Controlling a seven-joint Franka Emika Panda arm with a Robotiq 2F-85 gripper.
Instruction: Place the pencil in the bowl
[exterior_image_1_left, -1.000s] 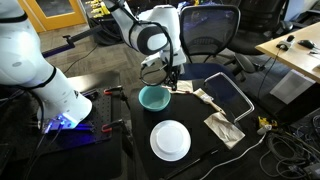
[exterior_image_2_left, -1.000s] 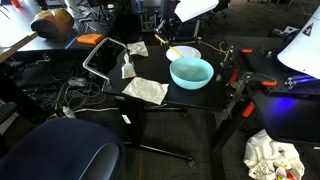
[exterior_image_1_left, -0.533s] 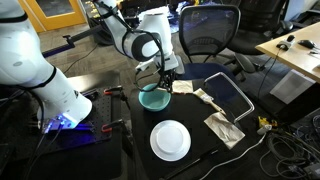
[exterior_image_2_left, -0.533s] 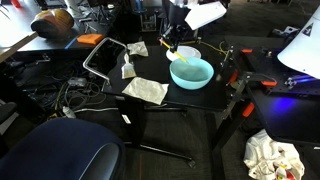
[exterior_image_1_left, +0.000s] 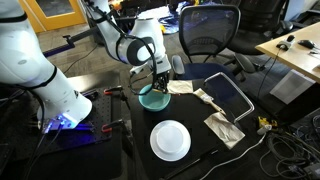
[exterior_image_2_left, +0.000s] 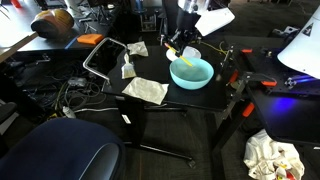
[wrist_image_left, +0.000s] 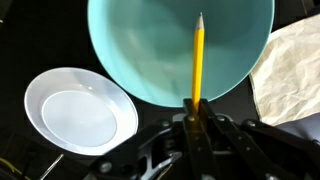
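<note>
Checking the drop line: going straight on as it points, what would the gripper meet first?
Probably the inside of the bowl, with the tip of the held pencil touching before the gripper. Depth is unclear.

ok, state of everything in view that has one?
fingers: shut on the pencil.
pencil: held, tip out over the bowl.
bowl: upright, nothing lying in it.
plate: flat beside the bowl, empty.
napkin: creased, lying on the table.
</note>
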